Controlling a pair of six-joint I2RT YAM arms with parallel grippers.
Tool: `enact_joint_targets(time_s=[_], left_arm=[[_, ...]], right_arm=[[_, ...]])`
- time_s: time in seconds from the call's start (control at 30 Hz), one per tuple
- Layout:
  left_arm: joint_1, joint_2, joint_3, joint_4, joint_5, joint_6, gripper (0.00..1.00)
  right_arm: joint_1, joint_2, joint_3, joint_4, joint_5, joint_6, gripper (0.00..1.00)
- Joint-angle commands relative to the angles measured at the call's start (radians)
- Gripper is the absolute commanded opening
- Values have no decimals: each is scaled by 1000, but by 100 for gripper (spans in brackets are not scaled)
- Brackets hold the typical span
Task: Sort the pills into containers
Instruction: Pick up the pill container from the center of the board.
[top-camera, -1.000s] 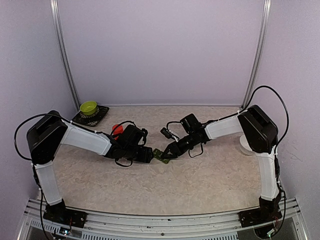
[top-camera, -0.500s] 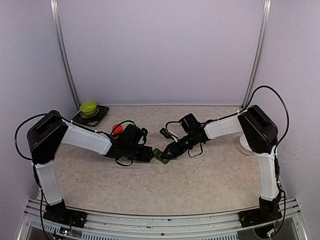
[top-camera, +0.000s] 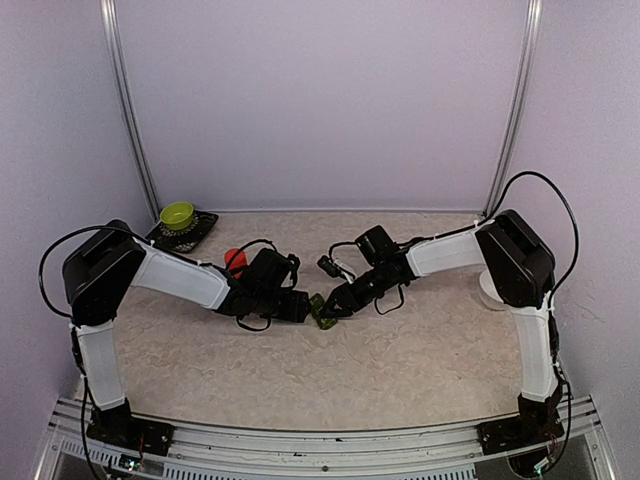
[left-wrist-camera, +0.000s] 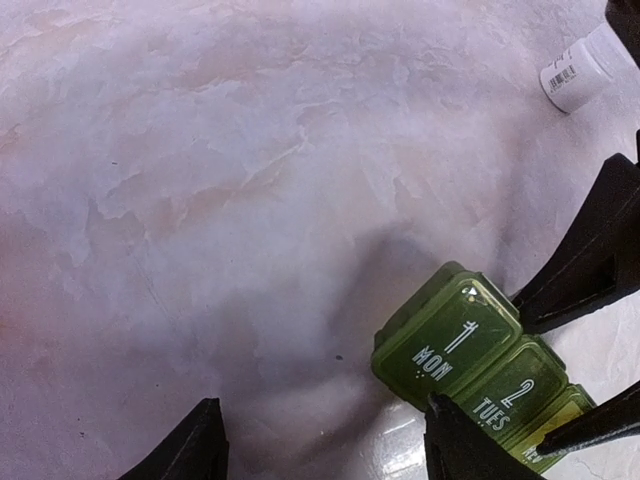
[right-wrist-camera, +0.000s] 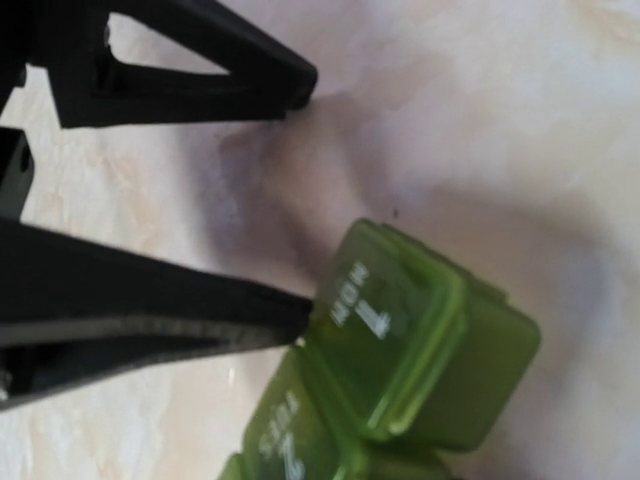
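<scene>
Containers (left-wrist-camera: 450, 345), one dark green strip, lie mid-desk (top-camera: 400, 360) between the two arms. Lids marked 1 MON and 2 TUES are shut, and a third compartment is only partly in view. Around it stand one red bottle (top-camera: 232, 258) behind the left arm, one green bowl (top-camera: 177, 214) on a dark mat (top-camera: 200, 230) at the far left, and one small white bottle (left-wrist-camera: 585, 72) well apart. The left claw (left-wrist-camera: 322, 402) is spread wide and empty, one finger in front of the TUES lid. The right claw (right-wrist-camera: 310, 198) is partly open, gripping nothing, its lower fingertip touching the MON lid's edge.
</scene>
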Motion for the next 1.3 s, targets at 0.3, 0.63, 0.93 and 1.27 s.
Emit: enact_joint_targets(time_s=[0.3, 0.63, 0.93, 1.27], left_arm=[[-55, 48, -25, -33, 7, -12, 65], [-55, -34, -83, -7, -25, -28, 68], [-55, -228, -181, 29, -32, -31, 79], [-6, -427, -362, 214, 271, -8, 80]], right_arm=[[56, 57, 42, -21, -38, 84, 19], [57, 27, 23, -11, -71, 84, 10], [54, -57, 12, 14, -92, 83, 9], [52, -171, -86, 60, -154, 46, 8]])
